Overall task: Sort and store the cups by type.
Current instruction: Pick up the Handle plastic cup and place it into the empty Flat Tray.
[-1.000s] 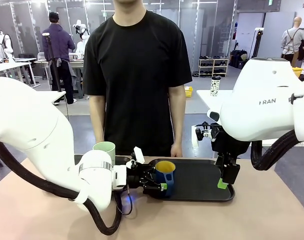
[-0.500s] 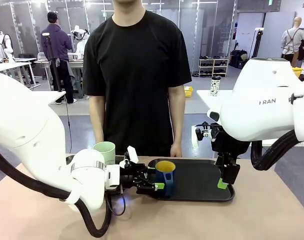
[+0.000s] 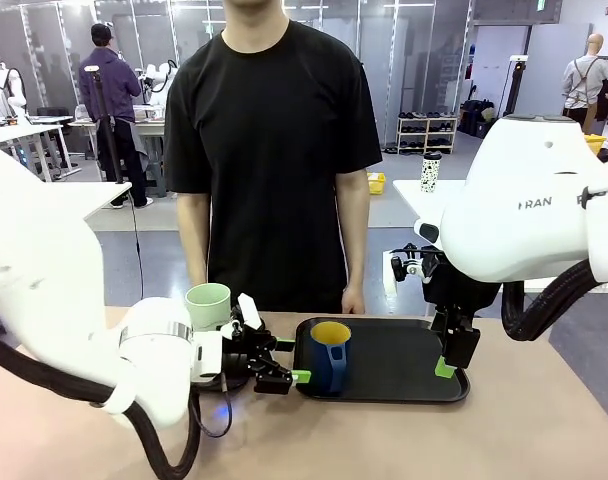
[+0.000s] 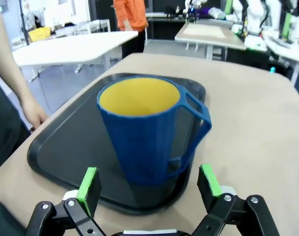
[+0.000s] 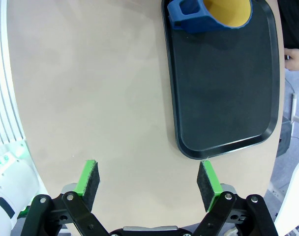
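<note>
the left gripper [image 4: 148, 186] is sitting nearest, its fingers [image 4: 89, 184] spread wide and holding nothing, just short of the dark blue mug [image 4: 147, 129], which is standing upright at the near end of the black tray [image 4: 56, 142]. since a second ago this gripper is backing away from the mug, leaving it set on the tray. to finish the release well, it is best pulling straight back and clearing the handle before turning. the mint-green tumbler [image 3: 209, 304] is standing on a second black tray just behind the left wrist, likely the next pick. farther right, the right gripper [image 5: 148, 185] is hovering over the tray's far end, fingers wide and empty, unchanged
</note>
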Motion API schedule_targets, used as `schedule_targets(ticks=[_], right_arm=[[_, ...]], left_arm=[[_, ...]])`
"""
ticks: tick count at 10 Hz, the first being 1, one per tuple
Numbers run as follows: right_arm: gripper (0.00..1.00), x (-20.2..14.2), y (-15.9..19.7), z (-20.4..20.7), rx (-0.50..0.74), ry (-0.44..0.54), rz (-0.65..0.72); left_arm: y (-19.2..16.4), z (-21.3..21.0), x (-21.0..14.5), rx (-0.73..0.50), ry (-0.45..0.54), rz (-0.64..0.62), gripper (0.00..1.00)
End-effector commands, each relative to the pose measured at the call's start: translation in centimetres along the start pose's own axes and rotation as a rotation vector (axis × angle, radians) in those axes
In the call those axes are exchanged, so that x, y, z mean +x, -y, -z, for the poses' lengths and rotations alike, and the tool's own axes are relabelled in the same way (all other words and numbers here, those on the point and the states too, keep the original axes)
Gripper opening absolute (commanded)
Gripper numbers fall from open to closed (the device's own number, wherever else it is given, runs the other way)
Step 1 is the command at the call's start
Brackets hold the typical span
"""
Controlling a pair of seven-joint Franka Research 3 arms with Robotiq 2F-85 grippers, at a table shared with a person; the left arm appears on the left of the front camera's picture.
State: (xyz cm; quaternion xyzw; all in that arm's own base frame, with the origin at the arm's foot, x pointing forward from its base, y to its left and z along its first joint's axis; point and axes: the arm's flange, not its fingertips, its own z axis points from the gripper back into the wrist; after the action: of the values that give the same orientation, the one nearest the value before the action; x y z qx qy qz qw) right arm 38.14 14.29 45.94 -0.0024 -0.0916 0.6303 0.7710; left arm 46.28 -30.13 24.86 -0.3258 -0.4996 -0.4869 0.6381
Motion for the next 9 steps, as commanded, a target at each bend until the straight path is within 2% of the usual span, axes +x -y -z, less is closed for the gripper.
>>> schedule_targets(ticks=[1, 2, 4, 5, 9], right_arm=[[1.00, 0.0, 0.0, -0.1, -0.003, -0.001, 0.000], [1.00, 0.0, 0.0, -0.1, -0.003, -0.001, 0.000], [1.00, 0.0, 0.0, -0.1, -0.003, -0.001, 0.000], [1.00, 0.0, 0.0, -0.1, -0.003, -0.001, 0.000], [1.00, 0.0, 0.0, -0.1, -0.003, -0.001, 0.000]], left_arm=[[3.2, -3.6, 1.4, 0.034, -0.115, 0.068, 1.00], [3.7, -5.4, 2.3, 0.044, -0.166, 0.076, 1.00], [4.9, -9.7, 3.8, -0.020, -0.256, 0.078, 1.00], [5.0, -11.6, 4.0, -0.050, -0.341, 0.050, 1.00], [3.9, -16.5, 5.0, -0.070, -0.409, 0.039, 1.00]])
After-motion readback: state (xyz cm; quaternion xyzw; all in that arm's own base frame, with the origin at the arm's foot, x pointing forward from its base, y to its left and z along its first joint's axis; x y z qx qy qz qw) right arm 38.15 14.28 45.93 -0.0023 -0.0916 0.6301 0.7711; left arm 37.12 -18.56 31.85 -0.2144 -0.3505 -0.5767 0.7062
